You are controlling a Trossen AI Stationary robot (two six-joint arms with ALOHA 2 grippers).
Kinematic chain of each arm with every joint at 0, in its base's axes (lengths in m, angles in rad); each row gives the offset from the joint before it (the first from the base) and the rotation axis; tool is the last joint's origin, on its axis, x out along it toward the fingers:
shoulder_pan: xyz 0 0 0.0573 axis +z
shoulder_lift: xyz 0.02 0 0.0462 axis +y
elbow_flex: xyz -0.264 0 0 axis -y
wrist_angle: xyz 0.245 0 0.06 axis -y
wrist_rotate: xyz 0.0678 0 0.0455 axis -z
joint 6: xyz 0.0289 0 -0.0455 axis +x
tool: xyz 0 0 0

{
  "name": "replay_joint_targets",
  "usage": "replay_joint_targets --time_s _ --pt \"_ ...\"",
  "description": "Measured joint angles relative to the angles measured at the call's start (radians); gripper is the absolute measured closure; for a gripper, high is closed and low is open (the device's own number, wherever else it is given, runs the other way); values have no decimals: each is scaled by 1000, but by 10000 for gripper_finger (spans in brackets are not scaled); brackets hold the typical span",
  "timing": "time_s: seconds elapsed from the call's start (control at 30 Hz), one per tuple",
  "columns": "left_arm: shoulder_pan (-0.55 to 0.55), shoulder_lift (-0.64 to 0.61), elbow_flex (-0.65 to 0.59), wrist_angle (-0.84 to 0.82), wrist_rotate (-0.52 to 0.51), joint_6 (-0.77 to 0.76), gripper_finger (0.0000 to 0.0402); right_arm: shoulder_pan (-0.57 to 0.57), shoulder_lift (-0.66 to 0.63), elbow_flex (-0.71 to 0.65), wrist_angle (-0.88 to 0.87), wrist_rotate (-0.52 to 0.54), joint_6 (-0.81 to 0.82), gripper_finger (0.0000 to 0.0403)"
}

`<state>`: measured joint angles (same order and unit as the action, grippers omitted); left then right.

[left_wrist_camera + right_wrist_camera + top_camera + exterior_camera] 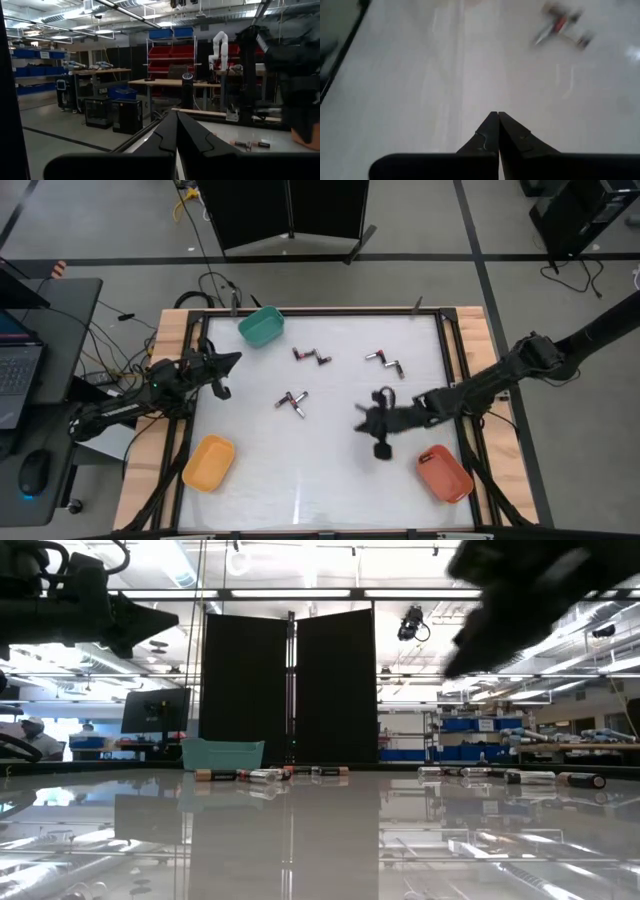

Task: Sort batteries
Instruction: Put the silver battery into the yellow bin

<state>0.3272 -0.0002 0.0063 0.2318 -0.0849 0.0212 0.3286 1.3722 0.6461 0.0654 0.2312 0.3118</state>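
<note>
Your right gripper hangs over the white table, out toward the middle and a little to the right side, and its two fingers are pressed together with nothing between them. Your left gripper waits at the left edge of the table, near the green bin, and its fingers are also closed tip to tip on nothing. The batteries lie loose on the table in three small clusters: one near the far edge just right of the green bin, a second farther right along the same band, and a third closer to the centre, between your two grippers. In your right wrist view a cluster shows ahead of the closed fingertips and well apart from them; it is probably the central one, though the blur makes that hard to confirm. From table height you see the cells as a low row along the far side, with the green bin standing behind the left part of it. The orange bin sits at the near left corner and the red bin at the near right corner, just beside your right arm; you can see from above that neither holds any cells.
</note>
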Motion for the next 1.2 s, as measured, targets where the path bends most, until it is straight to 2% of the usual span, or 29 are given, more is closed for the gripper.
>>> replay_joint_targets --time_s 0.07,0.17,0.3,0.47,0.53,0.63,0.73,0.93,1.2 --pt "0 0 0 17 0 0 387 -51 8 -38 122 4 -63 395" --pt "0 0 0 49 0 0 387 -118 17 -68 207 4 -136 394" --pt "0 0 0 111 0 -6 387 -207 18 -71 235 4 -158 392" --pt "0 0 0 218 5 -149 387 -301 17 -71 253 4 -164 385" --pt "0 0 2 231 35 -191 387 -326 17 -71 248 -3 -197 386" --pt "0 32 29 155 155 -185 387 -350 17 -71 246 -22 -266 392" --pt "0 109 75 155 267 -200 387 -361 17 -71 244 -27 -310 395" --pt "-1 372 207 92 361 -180 387 -383 16 -71 211 -27 -374 389" --pt "-2 754 462 -172 483 -67 387 -431 -17 -71 210 -27 -427 394"
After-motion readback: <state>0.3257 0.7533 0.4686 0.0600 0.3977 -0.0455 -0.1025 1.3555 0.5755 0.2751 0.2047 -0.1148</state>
